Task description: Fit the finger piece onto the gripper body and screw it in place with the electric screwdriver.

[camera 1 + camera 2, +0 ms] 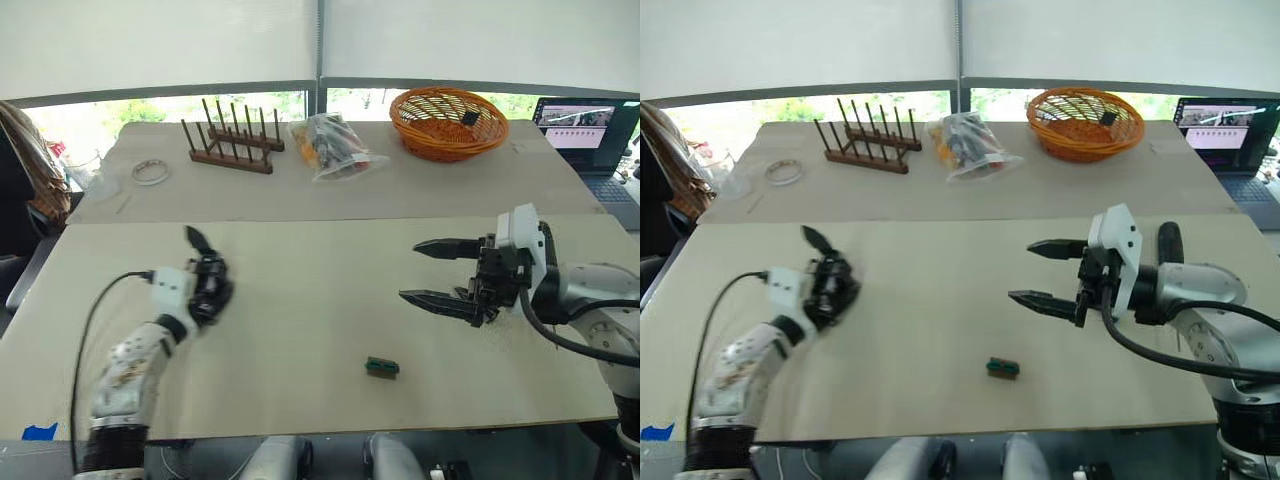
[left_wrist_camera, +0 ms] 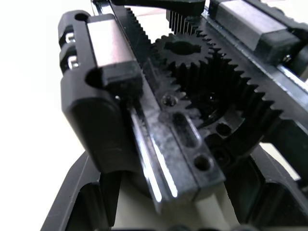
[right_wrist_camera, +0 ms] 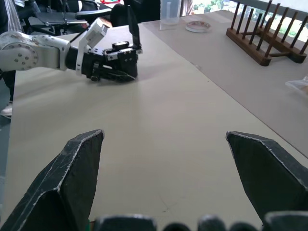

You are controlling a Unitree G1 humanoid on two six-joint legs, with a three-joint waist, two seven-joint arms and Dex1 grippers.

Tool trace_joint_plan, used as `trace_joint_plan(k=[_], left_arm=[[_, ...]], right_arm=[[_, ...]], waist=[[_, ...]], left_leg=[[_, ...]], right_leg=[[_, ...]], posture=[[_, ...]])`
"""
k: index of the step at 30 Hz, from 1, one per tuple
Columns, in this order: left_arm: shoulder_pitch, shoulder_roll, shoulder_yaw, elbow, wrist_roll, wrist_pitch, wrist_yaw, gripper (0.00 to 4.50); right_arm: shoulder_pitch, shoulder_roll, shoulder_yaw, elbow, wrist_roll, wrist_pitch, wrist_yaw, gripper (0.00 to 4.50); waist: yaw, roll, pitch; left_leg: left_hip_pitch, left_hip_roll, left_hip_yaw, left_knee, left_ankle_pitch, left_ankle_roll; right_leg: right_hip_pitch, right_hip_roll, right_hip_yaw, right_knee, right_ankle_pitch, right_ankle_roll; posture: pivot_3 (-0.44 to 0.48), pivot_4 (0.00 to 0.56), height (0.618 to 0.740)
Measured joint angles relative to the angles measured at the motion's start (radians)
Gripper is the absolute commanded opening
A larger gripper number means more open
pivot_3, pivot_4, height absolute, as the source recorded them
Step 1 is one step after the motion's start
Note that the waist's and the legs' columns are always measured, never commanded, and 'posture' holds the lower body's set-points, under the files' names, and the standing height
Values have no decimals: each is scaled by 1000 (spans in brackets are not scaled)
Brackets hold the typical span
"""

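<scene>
- The left pincer (image 1: 207, 285) is clamped on the gripper body (image 3: 117, 61), which rests on the counter (image 1: 300, 300); its one black pointed finger sticks up above the block.
- In the left wrist view the gripper body (image 2: 192, 106) sits right against the camera: black gears, toothed racks and silver rails, with the pincer's fingers (image 2: 72, 202) either side of it.
- The right pincer (image 1: 436, 273) hangs above the counter well to the right of the gripper body, fingers wide apart and nothing between them.
- A small green block (image 1: 381, 367) lies on the counter nearer the robot than the right pincer, and well apart from the gripper body.
- Beyond the gripper body, on the far counter, stands a wooden peg rack (image 1: 232, 142), with a roll of tape (image 1: 150, 172) to its left.
- Right of the rack lies a clear plastic bag (image 1: 330, 148) of parts, and further right an orange wicker basket (image 1: 449, 122) with a small dark item inside.
- A laptop (image 1: 590, 130) sits open past the basket, at the far right.
</scene>
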Motion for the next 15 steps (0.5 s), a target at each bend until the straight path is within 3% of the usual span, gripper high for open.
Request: trace_joint_plan(k=[8,13,14,15], left_arm=[[-58,-222,-192,-156,144,185,270,2365],[-65,-260,-261,-148,210,203,336,2365],[-68,-260,-258,-141,210,200,336,3383],[-68,-255,-250,-138,202,194,324,3651]], right_arm=[[41,18,6,-50,-2,5,-21,4500],[53,18,12,-56,-2,5,-24,4500],[53,18,12,-56,-2,5,-26,4500],[53,18,14,-57,-2,5,-29,4500]], waist=[[3,-3,2],[1,-3,2],[2,-3,2],[2,-3,2]], left_leg=[[-1,1,0,1,2,0],[0,1,1,1,2,0],[0,1,1,1,3,-1],[0,2,1,1,3,-1]], right_leg=[[-1,2,0,1,0,0],[-1,2,-1,2,0,0],[-1,2,-1,2,0,0],[-1,2,-1,2,0,0]], posture=[[0,150,740],[0,150,740],[0,150,740],[0,150,740]])
